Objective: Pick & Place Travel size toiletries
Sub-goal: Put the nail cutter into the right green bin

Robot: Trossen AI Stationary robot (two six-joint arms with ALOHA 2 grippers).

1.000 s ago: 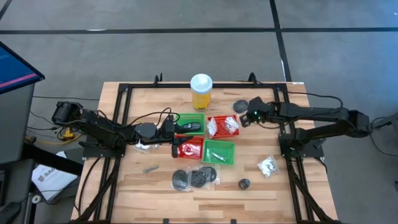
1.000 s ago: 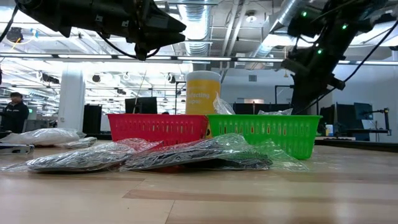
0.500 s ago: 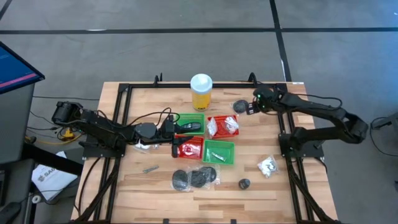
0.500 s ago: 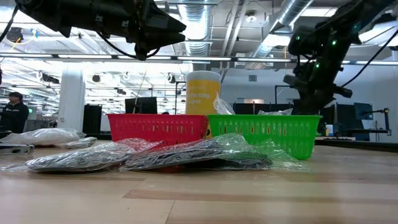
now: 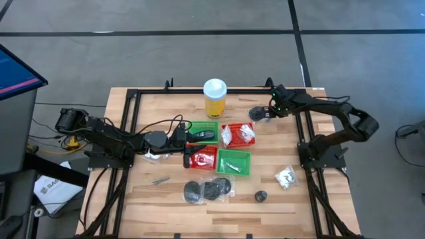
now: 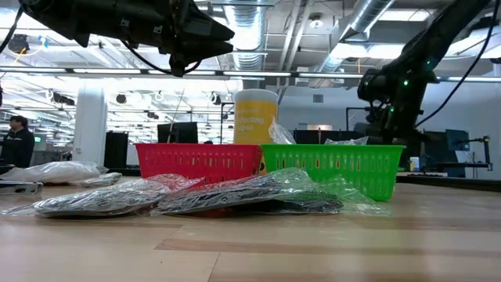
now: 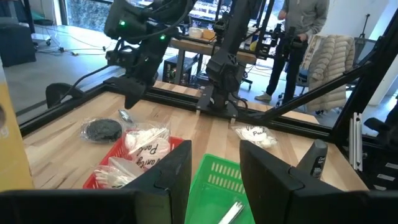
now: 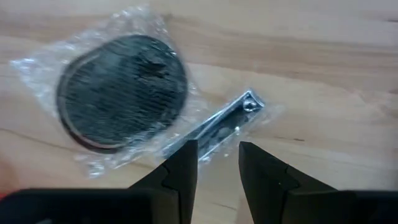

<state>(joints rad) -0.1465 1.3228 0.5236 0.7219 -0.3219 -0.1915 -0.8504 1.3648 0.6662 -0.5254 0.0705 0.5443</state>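
In the high view the right gripper [image 5: 268, 112] sits in the upper right of the table, just beside a bagged black disc [image 5: 256, 113]. The right wrist view shows its 2 fingers [image 8: 180, 167] spread, poised over a slim silvery piece [image 8: 217, 129] in clear wrap that lies against the bagged disc on bare wood. The left gripper [image 5: 191, 136] hovers at the centre over the 4 mesh baskets [image 5: 237, 171], fingers [image 7: 171, 174] parted and empty.
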